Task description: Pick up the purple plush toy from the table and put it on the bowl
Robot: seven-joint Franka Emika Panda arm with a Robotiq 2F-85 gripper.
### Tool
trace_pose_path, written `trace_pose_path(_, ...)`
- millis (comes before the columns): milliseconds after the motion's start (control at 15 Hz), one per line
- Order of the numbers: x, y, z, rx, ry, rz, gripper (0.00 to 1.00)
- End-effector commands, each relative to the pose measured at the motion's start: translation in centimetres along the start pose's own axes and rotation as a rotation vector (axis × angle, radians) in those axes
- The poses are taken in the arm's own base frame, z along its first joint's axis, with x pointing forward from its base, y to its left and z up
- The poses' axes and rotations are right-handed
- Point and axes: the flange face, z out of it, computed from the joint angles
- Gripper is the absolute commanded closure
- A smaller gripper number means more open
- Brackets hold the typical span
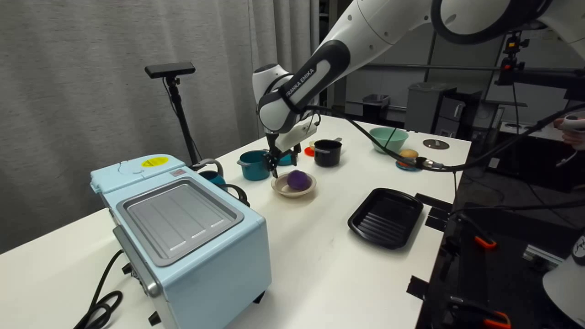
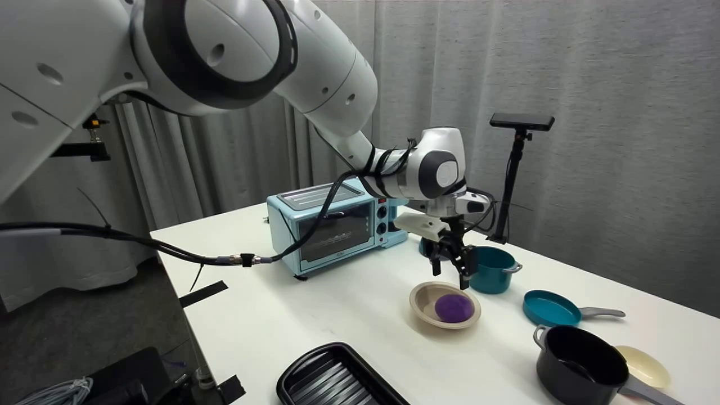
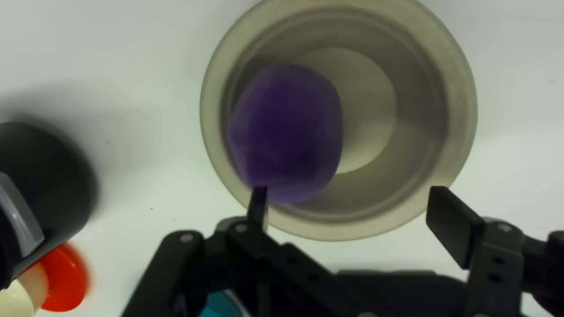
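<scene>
The purple plush toy (image 3: 286,132) sits inside the cream-beige bowl (image 3: 459,119), off-centre, toward the part of the bowl's wall nearest the black pot (image 2: 579,365). The bowl itself stands upright on the white table (image 1: 320,274).

Close over the bowl's rim hangs the gripper (image 3: 348,198), pointing downward in both exterior views. Its jaws are spread wide apart and have hold of nothing; in the wrist view one jaw overlaps the bowl's rim and the toy's edge (whether it touches either, I cannot tell).

Just beside the bowl stands the teal pot (image 2: 489,278). The teal frying pan (image 2: 551,308) also lies near the bowl, its grey handle turned away from it. The bowl comes between the black pot and the light-blue toaster oven (image 2: 337,230). Apart from the bowl, toward the table edge that carries strips of black tape (image 2: 203,293), lies the black grill tray (image 1: 386,218). In an exterior view, a mint-green mixing bowl (image 1: 388,139) stands well apart from the cream-beige one.
</scene>
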Motion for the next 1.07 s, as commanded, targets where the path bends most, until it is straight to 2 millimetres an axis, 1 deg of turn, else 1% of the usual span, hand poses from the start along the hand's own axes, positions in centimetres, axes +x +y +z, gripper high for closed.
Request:
trace_pose_path(0, 0.5, 1.2, -2.6, 0.006, 0.034, 0.032, 0.0)
trace_pose_path(333, 0.9, 3.2, -6.1, 0.011, 0.063, 0.035, 0.0)
trace_pose_path(400, 1.3, 2.2, -4.7, 0.008, 0.061, 0.032, 0.0)
trace_pose_path(467, 1.4, 2.5, -5.3, 0.01, 0.068, 0.036, 0.0)
trace_pose_path(600, 1.4, 2.7, -5.9, 0.012, 0.073, 0.039, 0.0)
trace_pose_path(1000, 1.2, 2.8, -5.5, 0.01, 0.065, 0.039, 0.0)
